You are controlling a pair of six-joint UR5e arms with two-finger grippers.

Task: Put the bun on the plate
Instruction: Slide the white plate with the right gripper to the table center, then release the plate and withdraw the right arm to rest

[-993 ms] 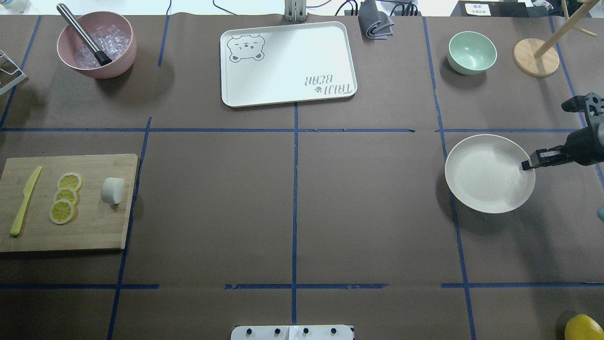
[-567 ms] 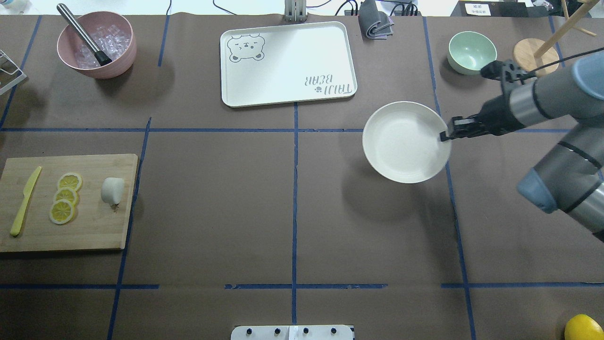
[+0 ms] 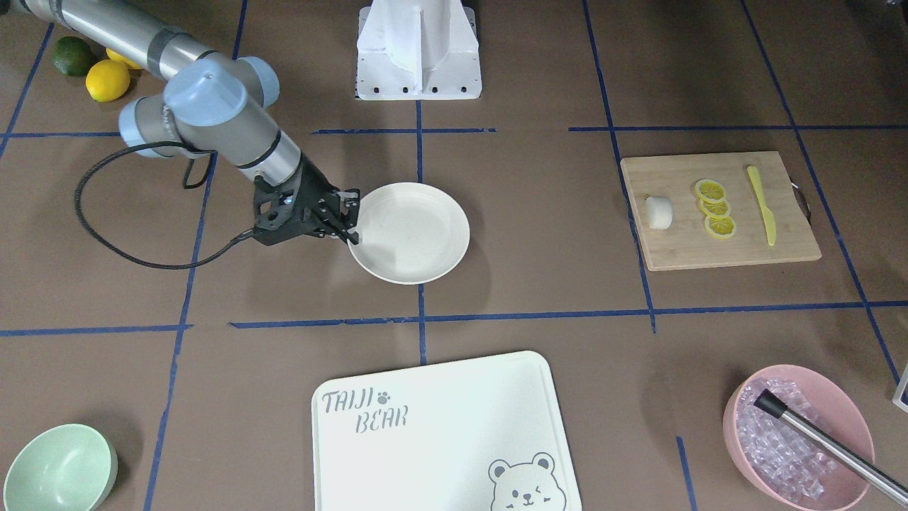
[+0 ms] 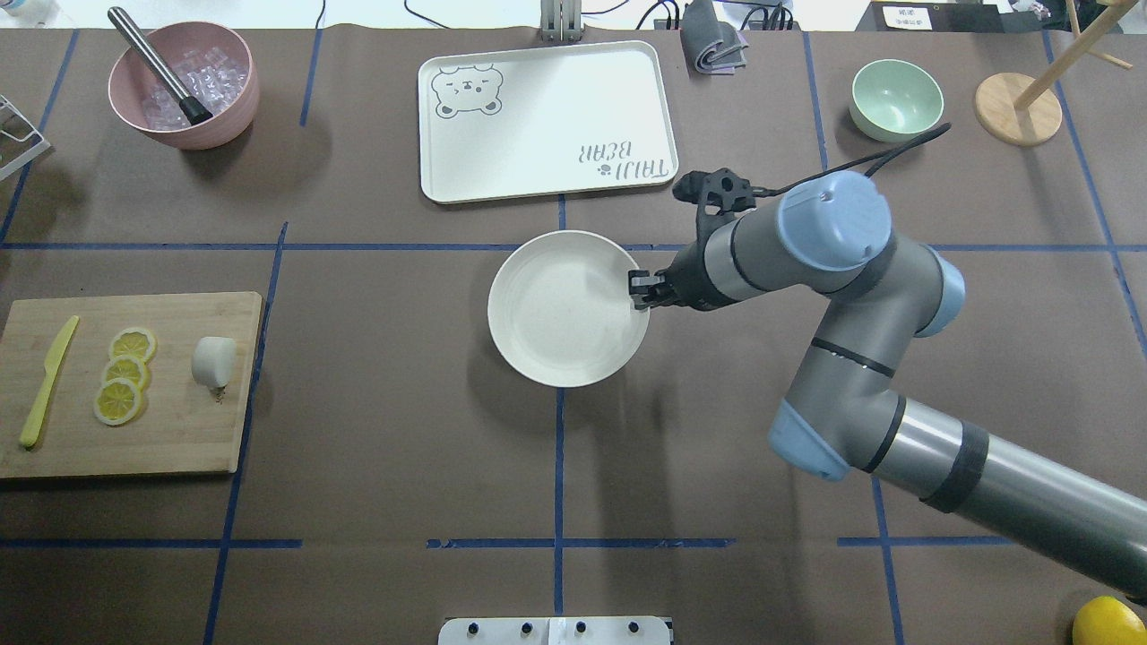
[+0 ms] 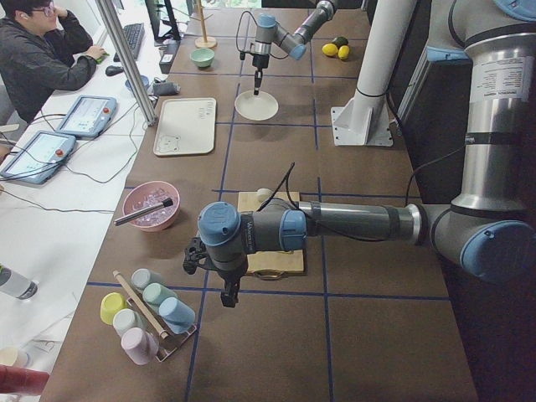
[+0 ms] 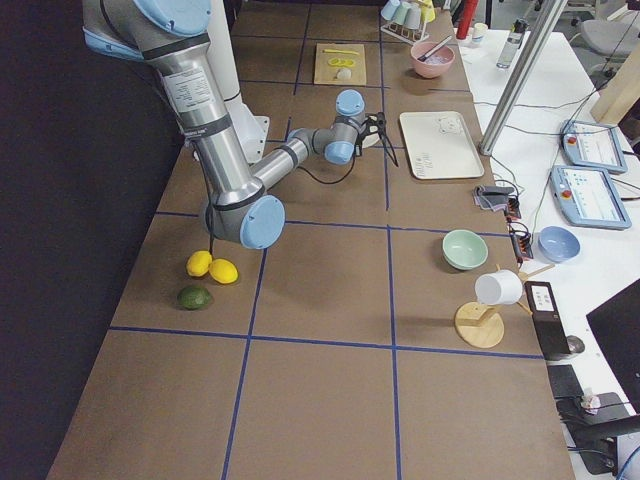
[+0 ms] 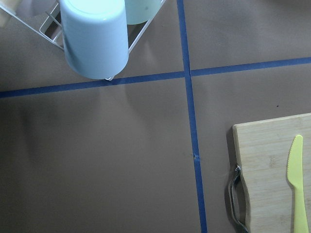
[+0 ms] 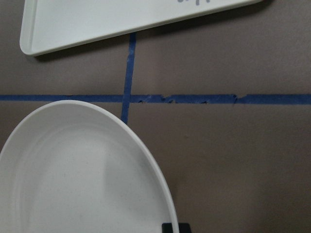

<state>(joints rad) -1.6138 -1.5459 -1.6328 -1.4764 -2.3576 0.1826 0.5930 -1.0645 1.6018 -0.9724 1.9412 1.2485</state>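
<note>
The cream plate (image 4: 564,313) is at the table's middle, just in front of the bear-print tray. My right gripper (image 4: 638,291) is shut on the plate's rim on its right side; in the front-facing view the gripper (image 3: 350,227) pinches the plate (image 3: 415,234) from that view's left. The right wrist view shows the plate (image 8: 73,179) filling the lower left. The white bun (image 4: 213,361) lies on the wooden cutting board (image 4: 179,430) at the left, far from the plate. My left gripper (image 5: 228,293) hangs past the board's outer end; I cannot tell whether it is open or shut.
Lemon slices (image 4: 125,372) and a yellow knife (image 4: 47,381) share the board. The bear-print tray (image 4: 547,116), a pink bowl of ice (image 4: 184,85) and a green bowl (image 4: 896,98) line the far side. A cup rack (image 5: 146,314) stands near the left arm.
My right arm has carried the plate leftward from the right side of the table to its middle. The bun and the board have not moved.
</note>
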